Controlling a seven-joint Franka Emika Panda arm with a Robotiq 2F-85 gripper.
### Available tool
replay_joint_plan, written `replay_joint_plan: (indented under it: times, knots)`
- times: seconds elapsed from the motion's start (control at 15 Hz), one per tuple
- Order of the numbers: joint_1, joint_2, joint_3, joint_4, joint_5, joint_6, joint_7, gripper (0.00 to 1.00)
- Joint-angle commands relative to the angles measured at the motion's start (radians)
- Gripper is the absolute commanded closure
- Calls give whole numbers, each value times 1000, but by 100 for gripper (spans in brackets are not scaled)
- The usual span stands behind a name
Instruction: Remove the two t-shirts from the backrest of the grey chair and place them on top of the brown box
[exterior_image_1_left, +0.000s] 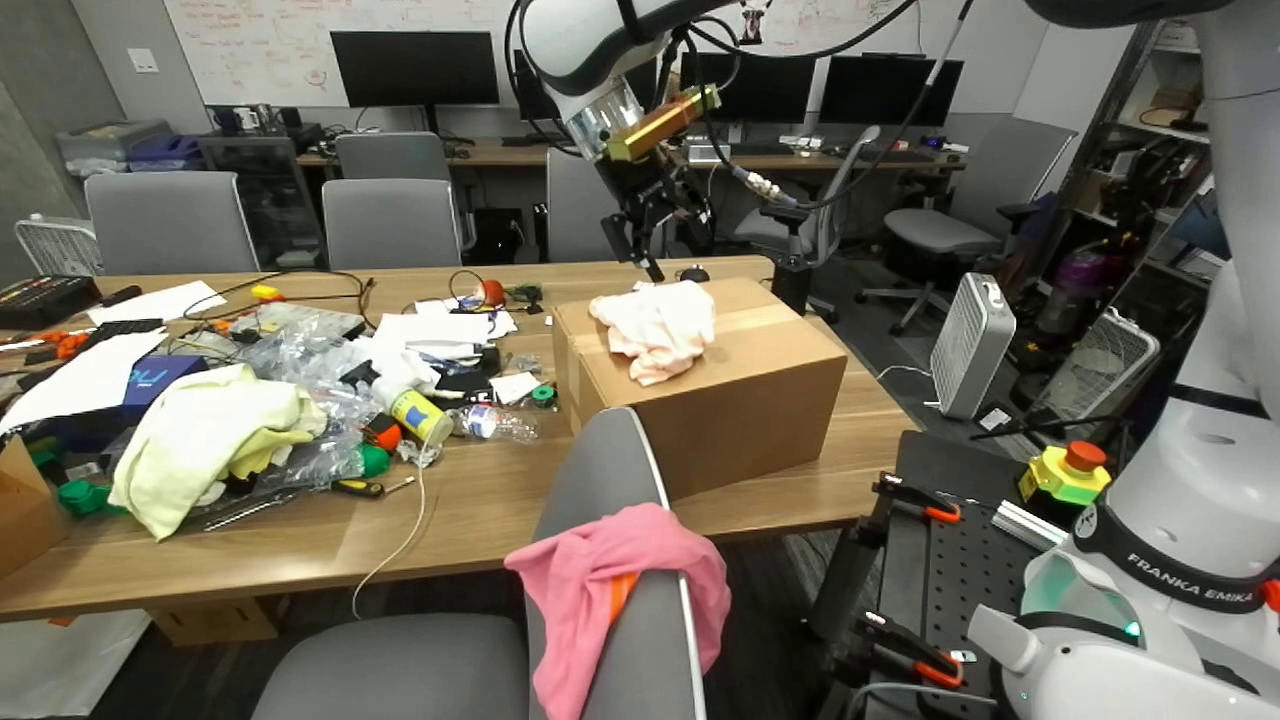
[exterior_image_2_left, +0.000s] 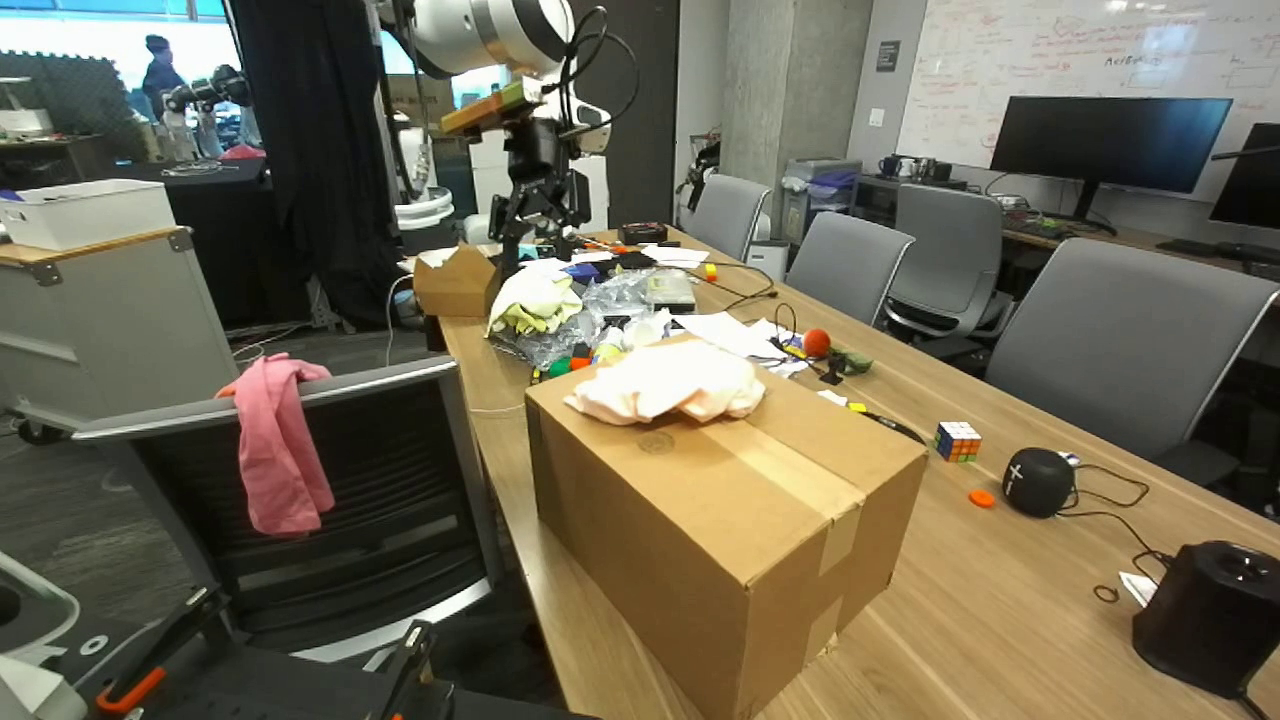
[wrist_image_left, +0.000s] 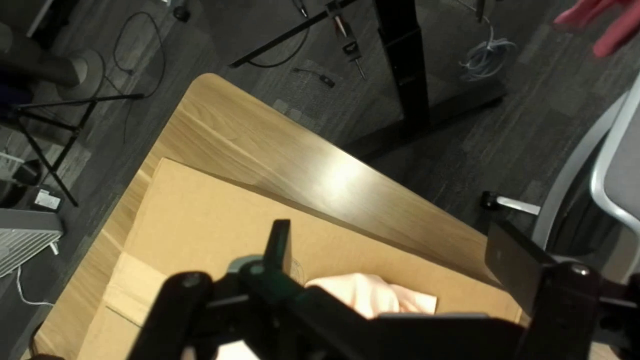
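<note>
Nearest stands the chair (exterior_image_1_left: 420, 665), close to the table (exterior_image_1_left: 480, 540), with the pink shirt (exterior_image_1_left: 655, 545) slung over the top of its backrest (exterior_image_1_left: 600, 465). It hangs down both faces, some orange showing in a fold; on the outer face its long axis is nearly upright, the loose end pointing down.

Just beside the chair sits the box (exterior_image_1_left: 745, 420), on the table, its long side roughly following the table's edge, a strip of tape (exterior_image_2_left: 795, 472) running the same way. On top lies the peach shirt (exterior_image_1_left: 660, 330), crumpled, toward the end by the bottle (exterior_image_1_left: 500, 423); it is too bunched for a sure long axis, but a narrow end points to the chair side. In an exterior view the backrest stands in front of the box's lower corner; whether the two touch cannot be told.

The gripper (wrist_image_left: 397, 255) hangs over the box, pointing down, jaws spread wide and released, apart from the peach shirt.

Crowding the table past the bottle are a can (exterior_image_1_left: 420, 415), papers (exterior_image_1_left: 430, 332), plastic bags (exterior_image_1_left: 300, 355) and a yellow cloth (exterior_image_1_left: 215, 420). Across the box from the chair, in an exterior view, are a puzzle cube (exterior_image_2_left: 958, 441) and a round speaker (exterior_image_2_left: 1038, 482).

Farther back, grey chairs (exterior_image_1_left: 390, 225) line the table, and behind them monitors (exterior_image_1_left: 415, 70) stand before a whiteboard (exterior_image_1_left: 260, 45).
</note>
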Motion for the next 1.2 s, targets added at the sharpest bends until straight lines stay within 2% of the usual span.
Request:
replay_joint_plan:
  times: [0.0,0.6,0.8,1.13]
  knots:
    - [31,-76,16,-160,-50,69,-59,0]
    - [71,-93,94,-296,75,278,-66,0]
    - [93,-100,113,-315,95,290,-72,0]
    - [143,-115,140,-341,68,275,-80,0]
